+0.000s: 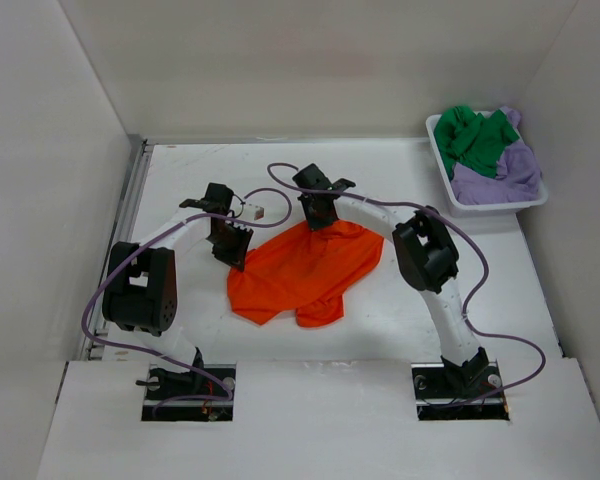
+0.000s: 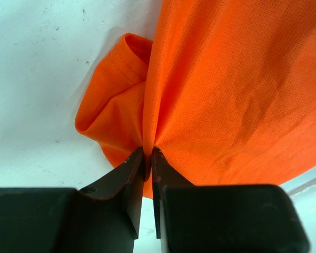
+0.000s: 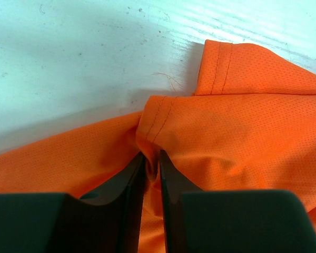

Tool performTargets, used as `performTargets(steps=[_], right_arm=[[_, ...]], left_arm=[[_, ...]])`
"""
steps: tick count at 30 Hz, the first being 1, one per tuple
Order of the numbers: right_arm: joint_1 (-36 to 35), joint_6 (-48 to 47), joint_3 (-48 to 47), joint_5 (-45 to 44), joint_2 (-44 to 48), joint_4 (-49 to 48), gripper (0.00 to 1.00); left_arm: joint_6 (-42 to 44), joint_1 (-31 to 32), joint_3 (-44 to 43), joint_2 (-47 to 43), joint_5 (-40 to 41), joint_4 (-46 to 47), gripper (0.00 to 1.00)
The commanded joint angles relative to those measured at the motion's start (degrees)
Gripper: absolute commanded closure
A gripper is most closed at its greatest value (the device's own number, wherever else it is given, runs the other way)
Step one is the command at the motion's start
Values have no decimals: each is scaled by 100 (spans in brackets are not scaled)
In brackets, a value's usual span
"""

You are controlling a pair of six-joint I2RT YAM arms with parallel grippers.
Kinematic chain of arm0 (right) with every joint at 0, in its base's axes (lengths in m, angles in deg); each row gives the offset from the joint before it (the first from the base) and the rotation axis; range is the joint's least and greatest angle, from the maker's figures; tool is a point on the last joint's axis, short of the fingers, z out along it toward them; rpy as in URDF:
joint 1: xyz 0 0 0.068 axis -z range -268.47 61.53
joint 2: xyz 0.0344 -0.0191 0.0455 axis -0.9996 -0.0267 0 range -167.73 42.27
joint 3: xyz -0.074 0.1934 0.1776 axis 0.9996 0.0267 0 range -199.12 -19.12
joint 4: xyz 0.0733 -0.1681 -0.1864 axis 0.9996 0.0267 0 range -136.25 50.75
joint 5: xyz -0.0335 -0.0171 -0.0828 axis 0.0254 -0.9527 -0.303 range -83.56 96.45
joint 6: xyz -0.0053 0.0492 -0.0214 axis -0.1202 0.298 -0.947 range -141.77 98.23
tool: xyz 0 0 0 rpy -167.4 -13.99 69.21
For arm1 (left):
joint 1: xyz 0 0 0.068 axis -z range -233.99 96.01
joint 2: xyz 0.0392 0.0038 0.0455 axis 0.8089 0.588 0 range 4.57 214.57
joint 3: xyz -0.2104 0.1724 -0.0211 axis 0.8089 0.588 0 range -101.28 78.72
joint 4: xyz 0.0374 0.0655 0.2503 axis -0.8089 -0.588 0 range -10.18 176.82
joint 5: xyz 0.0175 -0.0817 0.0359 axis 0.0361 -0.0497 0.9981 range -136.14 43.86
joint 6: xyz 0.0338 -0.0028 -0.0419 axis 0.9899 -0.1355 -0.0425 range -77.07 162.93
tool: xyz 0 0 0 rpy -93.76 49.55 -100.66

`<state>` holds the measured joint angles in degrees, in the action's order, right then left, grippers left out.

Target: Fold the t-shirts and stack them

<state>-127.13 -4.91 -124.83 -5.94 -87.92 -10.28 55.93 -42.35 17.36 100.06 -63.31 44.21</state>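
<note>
Centre frame, a crumpled bright orange cloth t-shirt [image 1: 305, 275] lies on the white table [image 1: 400, 190]. The left gripper [image 1: 236, 260] pinches its left edge; the right gripper [image 1: 322, 224] pinches its upper edge.

The orange t-shirt [image 2: 226, 79] is matt, fine-pored knit cloth, the white table [image 2: 37, 63] smooth yet scuffed, and the basket [image 1: 500, 207] seemingly hard white plastic.

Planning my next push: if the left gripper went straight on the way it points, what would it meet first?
The orange t-shirt, which the left gripper is pinching; past that bunched cloth, probably the white table, though depth is unclear.
</note>
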Motion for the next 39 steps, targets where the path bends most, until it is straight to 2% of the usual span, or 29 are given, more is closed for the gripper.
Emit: performTargets(steps=[1,23,39], right_arm=[[38,45,-81,-27,275,-151,78],[161,300,296,-80,609,-467,74],[284,502,463,-107,714,-696,76]], left_arm=[[-25,-26,-139,-214,-32,42,91],[-25,-26,-86,-205,-32,42,90],[-16,9,-69,-197,-6,33,90]])
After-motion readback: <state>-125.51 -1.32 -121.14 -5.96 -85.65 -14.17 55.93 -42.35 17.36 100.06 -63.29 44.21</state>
